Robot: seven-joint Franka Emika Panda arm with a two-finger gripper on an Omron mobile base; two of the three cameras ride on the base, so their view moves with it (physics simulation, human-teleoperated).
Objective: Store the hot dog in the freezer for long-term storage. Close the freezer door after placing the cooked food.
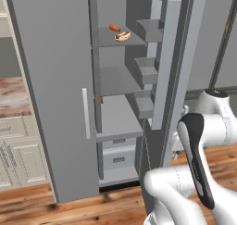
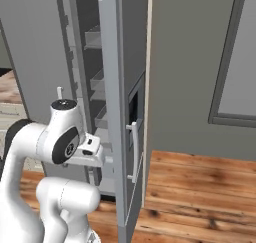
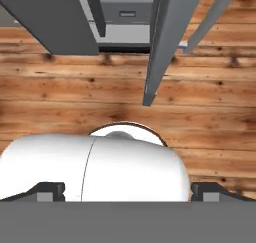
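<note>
Lying on the upper shelf of the freezer (image 1: 118, 80): the hot dog (image 1: 122, 36), with a small reddish item (image 1: 114, 28) just behind it, apart from the bun. Standing open and seen edge-on: the freezer door (image 1: 164, 62), its three grey shelf bins (image 1: 147, 70) facing the compartment. Showing on the door's outer face in the right base view (image 2: 131, 112): a black dispenser panel (image 2: 134, 107) above a pale vertical handle (image 2: 133, 152). Standing shut beside the open compartment: the plain grey door (image 1: 51, 90) with its own pale handle (image 1: 85, 113). Sitting at the bottom of the compartment: two pale drawers (image 1: 118, 154). Folding low before the door's edge: the white arm (image 1: 199, 159). Pointing down at the wooden floor (image 3: 75, 97) near the door's lower edge (image 3: 159, 52): the hand camera. Peeking up at the lower corners of that view, apparently spread wide with nothing between: the gripper (image 3: 128, 192) fingertips (image 3: 50, 191), though mostly hidden by the robot's body.
</note>
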